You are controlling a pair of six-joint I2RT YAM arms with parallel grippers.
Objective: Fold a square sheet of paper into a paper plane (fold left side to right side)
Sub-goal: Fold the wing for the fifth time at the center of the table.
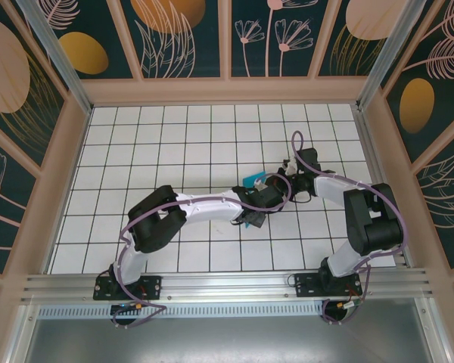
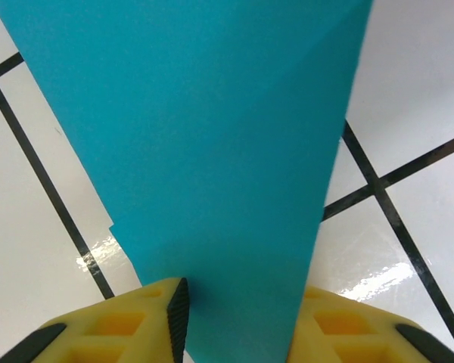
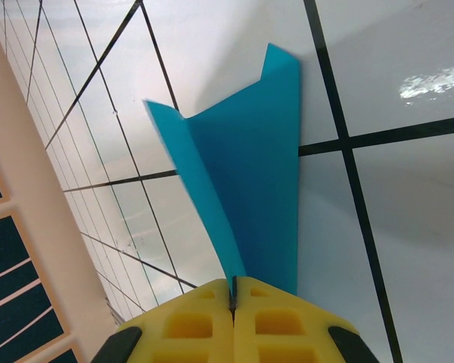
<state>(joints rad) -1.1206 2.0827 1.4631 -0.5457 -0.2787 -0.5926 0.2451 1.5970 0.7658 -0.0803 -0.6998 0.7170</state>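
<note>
The square sheet of paper is folded into a narrow teal wedge and sits near the middle of the white grid table. In the left wrist view the paper runs down between the yellow fingers of my left gripper. Those jaws stand apart on either side of the wedge's narrow end. In the right wrist view a raised fold of the paper narrows into my right gripper, which is shut on its tip. From above, my left gripper and right gripper meet at the paper.
Wooden walls border the table on the left, back and right. The metal rail carrying both arm bases runs along the near edge. Open tiles lie to the left of the paper and behind it.
</note>
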